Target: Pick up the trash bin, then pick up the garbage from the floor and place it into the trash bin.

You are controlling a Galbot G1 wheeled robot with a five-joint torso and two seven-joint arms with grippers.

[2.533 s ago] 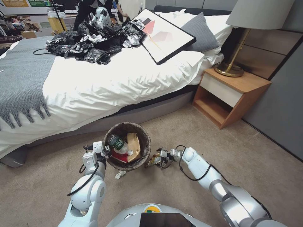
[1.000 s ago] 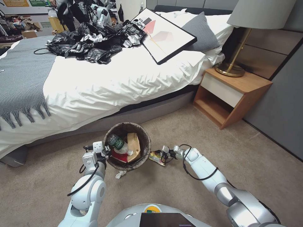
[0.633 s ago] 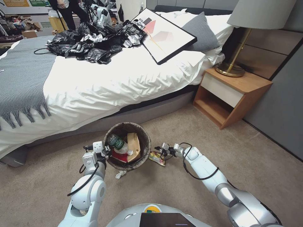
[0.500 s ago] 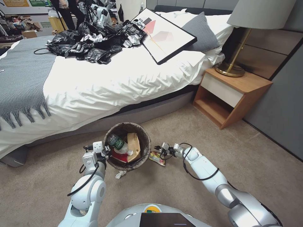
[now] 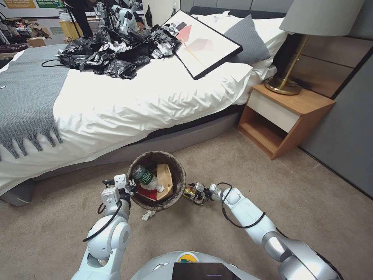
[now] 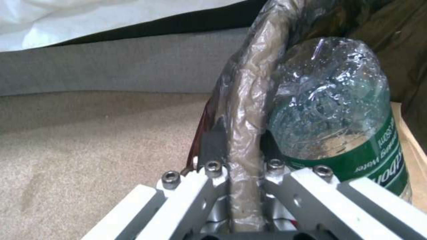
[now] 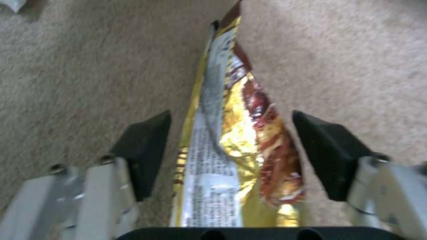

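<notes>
The trash bin (image 5: 175,169), a small round bucket with a dark liner over its rim, stands on the carpet before the bed. In it lie a green-labelled bottle (image 5: 145,177), a tan paper bag (image 5: 165,179) and a red packet (image 5: 147,193). My left gripper (image 5: 128,186) is shut on the bin's near-left rim; the left wrist view shows its fingers (image 6: 212,146) pinching the lined rim (image 6: 244,110) beside the bottle (image 6: 329,126). My right gripper (image 5: 194,191) is low beside the bin's right side, open, with its fingers (image 7: 146,146) on either side of a yellow wrapper (image 7: 231,140) on the carpet (image 5: 189,191).
A white tissue wad (image 5: 148,215) lies on the carpet at the bin's near side. The bed (image 5: 128,101) runs across behind the bin, with black plastic bags (image 5: 112,52) and a framed picture (image 5: 202,42) on it. A wooden nightstand (image 5: 285,116) with a lamp (image 5: 287,74) stands at the right.
The right gripper let the yellow wrapper down onto the carpet, opened, then rose over it closer to the bin. The left gripper and bin have not moved.
</notes>
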